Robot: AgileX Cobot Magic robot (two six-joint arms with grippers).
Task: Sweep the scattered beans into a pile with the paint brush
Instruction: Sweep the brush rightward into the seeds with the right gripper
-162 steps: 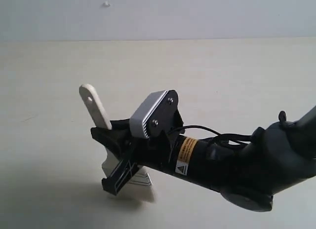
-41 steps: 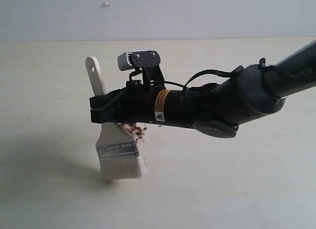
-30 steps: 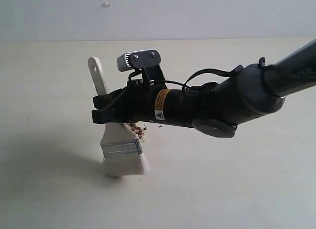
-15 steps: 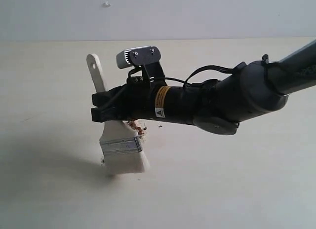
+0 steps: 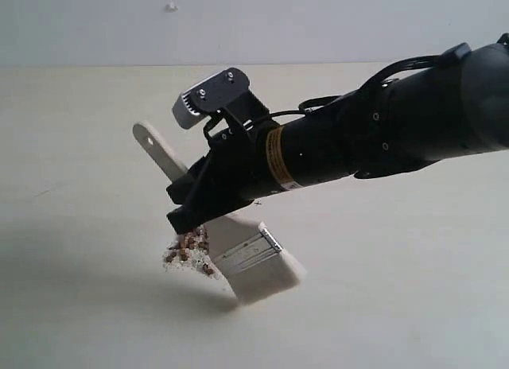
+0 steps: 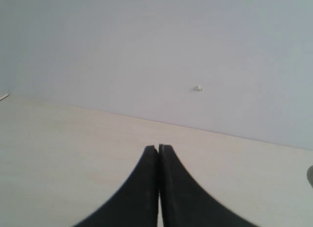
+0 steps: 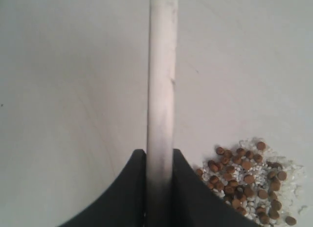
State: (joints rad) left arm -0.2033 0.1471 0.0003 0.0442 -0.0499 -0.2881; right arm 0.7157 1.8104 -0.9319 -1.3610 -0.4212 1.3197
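Observation:
The paint brush (image 5: pixel 253 252) is tilted, its cream bristles low to the right and its pale handle (image 5: pixel 155 147) pointing up to the left. My right gripper (image 5: pixel 185 208) is shut on the handle; in the right wrist view the handle (image 7: pixel 161 75) runs out from between the black fingers of my right gripper (image 7: pixel 159 152). The beans (image 5: pixel 189 250), reddish-brown with off-white crumbs, lie in a small heap on the table just left of the ferrule, and they show beside the fingers as the beans (image 7: pixel 247 180). My left gripper (image 6: pixel 159 147) is shut and empty, away from them.
A pale, plain table (image 5: pixel 382 305) stretches all round, with a light wall (image 5: pixel 318 19) behind it. The dark right arm (image 5: pixel 382 138) reaches in from the right above the table. A small pale fleck (image 5: pixel 170 6) marks the wall.
The brush has swung: its head moved right and the handle leaned further left. The heap of beans, half hidden under the gripper before, now lies in the open left of the ferrule.

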